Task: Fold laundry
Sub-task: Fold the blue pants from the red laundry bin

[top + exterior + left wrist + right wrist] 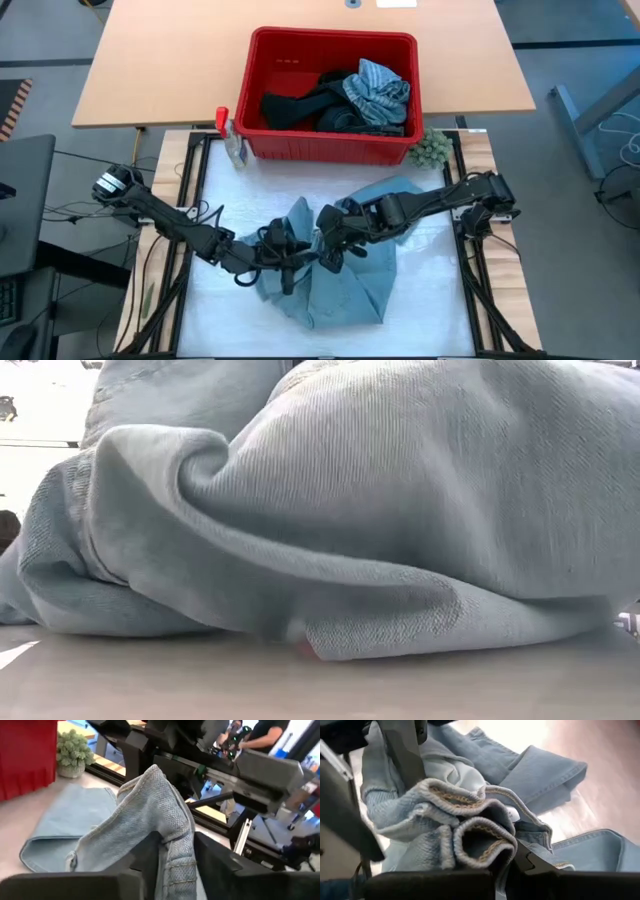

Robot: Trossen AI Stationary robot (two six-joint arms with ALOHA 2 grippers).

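Both grippers' fingers apparently pinch the light blue garment (340, 290) mid-table.

One light blue garment (345, 285) on the bench (430, 320); one red basket (333, 92) behind it, holding several more garments (345, 100); one green potted plant (430, 148) beside the basket; two pincers.

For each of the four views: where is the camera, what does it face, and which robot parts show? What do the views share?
High: overhead, straight down; both arms, left gripper, right gripper, red basket.
Low: table height; only the light blue garment, no robot parts.
Left wrist: past its own fingers, cloth between them, other arm beyond.
Right wrist: past its own fingers, clamped on bunched cloth.
Shared: the light blue garment appears in all four.
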